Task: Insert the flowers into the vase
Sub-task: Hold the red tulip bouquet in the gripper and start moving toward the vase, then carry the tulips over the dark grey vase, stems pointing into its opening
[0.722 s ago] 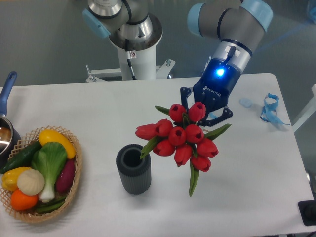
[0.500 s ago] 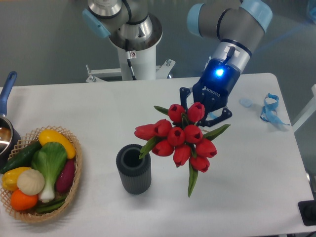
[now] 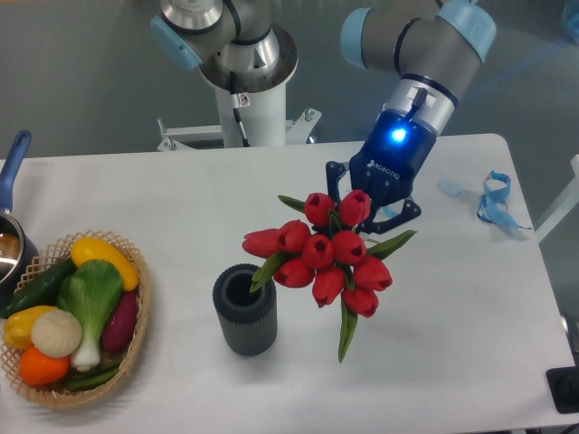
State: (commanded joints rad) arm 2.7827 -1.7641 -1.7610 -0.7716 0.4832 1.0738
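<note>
The flowers [image 3: 326,253], a bunch of red tulips with green leaves, hang in the air over the table, blooms facing the camera. My gripper [image 3: 373,201] is shut on their stems from behind, with the fingertips mostly hidden by the blooms. The vase [image 3: 244,309], a short dark grey ribbed cylinder, stands upright on the table just left of and below the bunch. One green leaf reaches over its open mouth. The bunch is wider than the vase.
A wicker basket [image 3: 136,334] of toy vegetables sits at the front left. A metal pot with a blue handle [image 3: 11,163] is at the left edge. A blue ribbon [image 3: 496,201] lies at the right side of the white table [image 3: 452,344].
My gripper has barely moved the flowers. The vase and the basket have not moved.
</note>
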